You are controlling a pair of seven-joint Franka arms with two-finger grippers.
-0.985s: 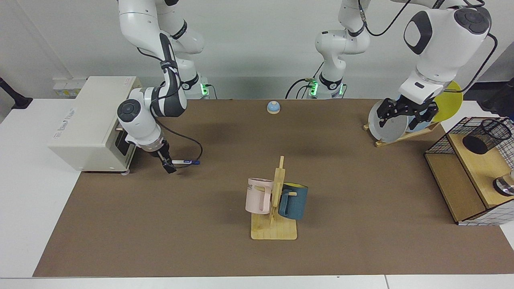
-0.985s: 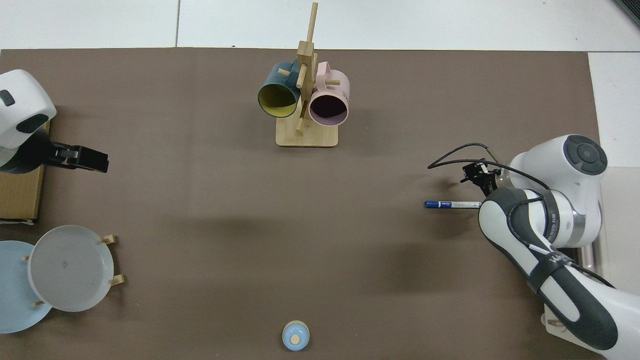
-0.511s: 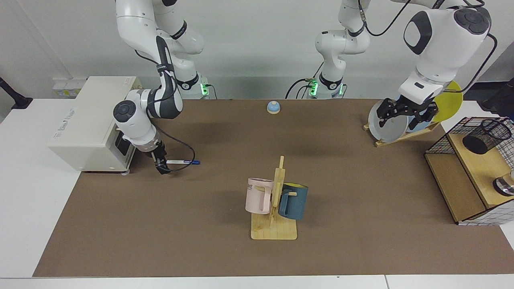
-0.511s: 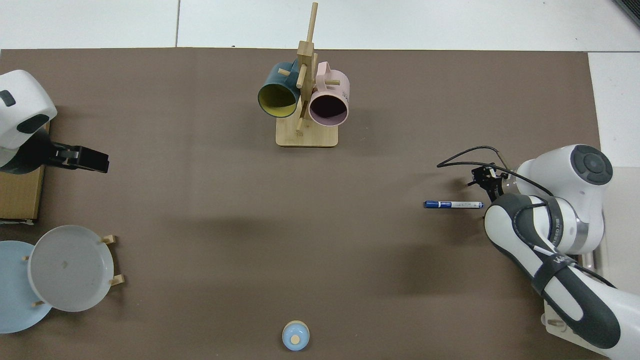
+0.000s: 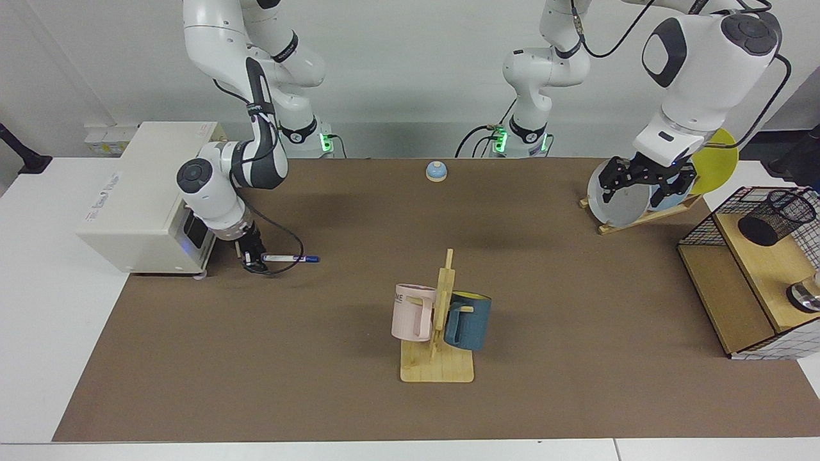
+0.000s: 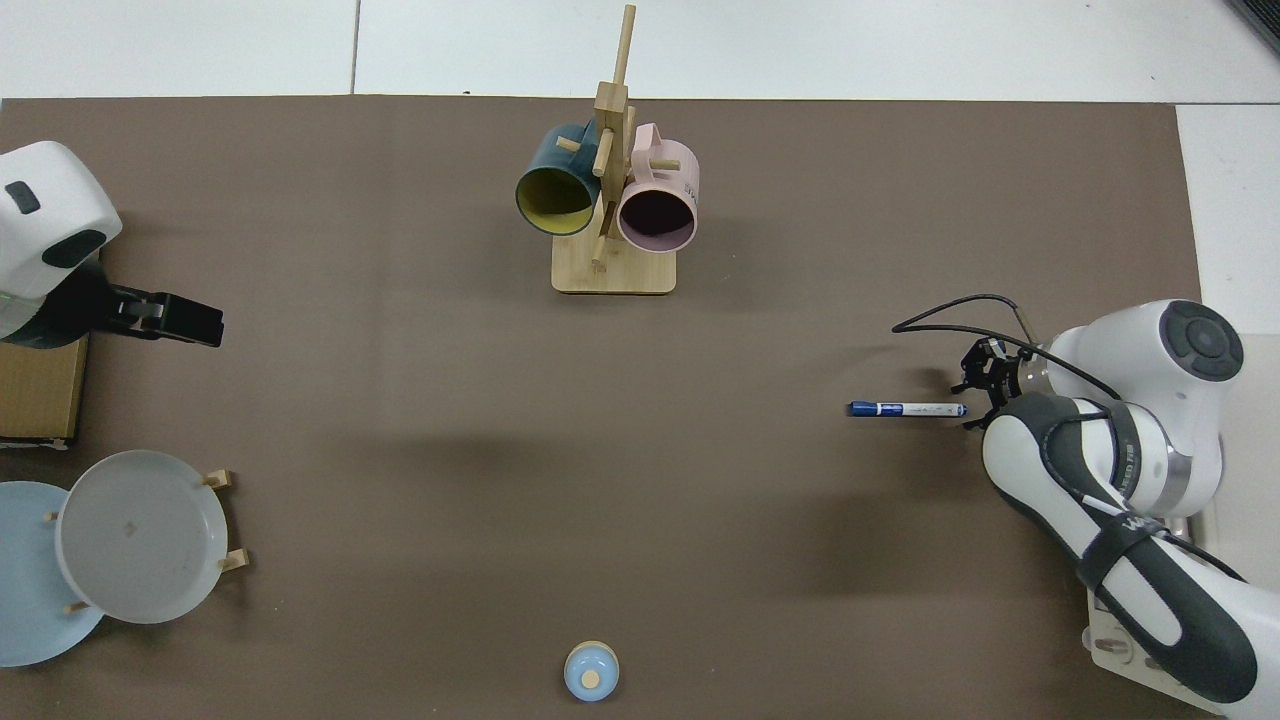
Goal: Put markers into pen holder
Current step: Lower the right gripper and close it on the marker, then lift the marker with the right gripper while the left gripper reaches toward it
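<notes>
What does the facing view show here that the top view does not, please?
Only the facing view shows the pen holder in the wire basket, and the white box. Only the top view looks into the mugs' mouths. Both show the marker flat on the mat, the right gripper at its end and the left gripper waiting near the plates.

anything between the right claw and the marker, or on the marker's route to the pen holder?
Nothing stands between them: the right claw is low at the marker's white end. The pen holder sits tilted on the wire-grid basket's shelf across the table; the mug rack stands near that route. The left claw waits by the plate rack.
</notes>
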